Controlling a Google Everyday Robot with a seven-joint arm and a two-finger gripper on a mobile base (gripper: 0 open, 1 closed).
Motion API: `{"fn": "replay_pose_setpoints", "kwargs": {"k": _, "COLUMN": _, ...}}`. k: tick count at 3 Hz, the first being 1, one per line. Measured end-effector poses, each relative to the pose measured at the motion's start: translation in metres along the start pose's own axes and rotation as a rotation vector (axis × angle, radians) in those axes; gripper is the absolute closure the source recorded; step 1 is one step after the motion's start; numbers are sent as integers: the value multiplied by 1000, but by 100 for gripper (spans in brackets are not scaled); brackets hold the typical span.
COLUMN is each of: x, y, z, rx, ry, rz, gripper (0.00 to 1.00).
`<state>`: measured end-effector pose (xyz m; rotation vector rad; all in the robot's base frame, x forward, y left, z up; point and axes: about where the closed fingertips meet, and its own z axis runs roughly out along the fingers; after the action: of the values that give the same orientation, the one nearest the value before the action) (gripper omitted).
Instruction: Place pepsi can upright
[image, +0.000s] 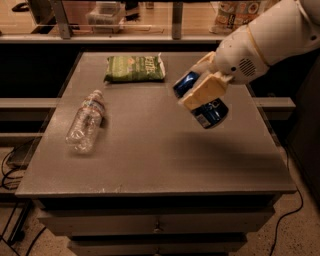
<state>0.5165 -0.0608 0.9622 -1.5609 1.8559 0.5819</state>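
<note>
The pepsi can (206, 111), dark blue with a silver rim, hangs tilted in the air above the right half of the grey table (150, 150). My gripper (200, 92) comes in from the upper right on a white arm (270, 37) and is shut on the can. One cream finger (205, 90) lies across the can's middle. The can's lower end points down and to the right, its upper end up and to the left.
A clear plastic water bottle (86, 121) lies on its side at the table's left. A green snack bag (134, 68) lies flat at the back middle. Drawers sit under the table's front edge. A shelf with goods runs behind.
</note>
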Motion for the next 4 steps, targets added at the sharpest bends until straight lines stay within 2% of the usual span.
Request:
{"fn": "replay_pose_setpoints", "kwargs": {"k": 1, "x": -4, "y": 18, "z": 14, "rx": -27, "ry": -55, "rz": -164, "gripper": 100}}
{"fn": "replay_pose_setpoints", "kwargs": {"k": 2, "x": -6, "y": 26, "z": 17, "rx": -6, "ry": -173, "rz": -270, "gripper": 100}}
{"fn": "replay_pose_setpoints", "kwargs": {"k": 3, "x": -11, "y": 28, "z": 13, "rx": 27, "ry": -322, "rz": -328, "gripper": 100}}
{"fn": "replay_pose_setpoints", "kwargs": {"k": 4, "x": -13, "y": 29, "z": 9, "rx": 43, "ry": -460, "rz": -341, "gripper": 100}}
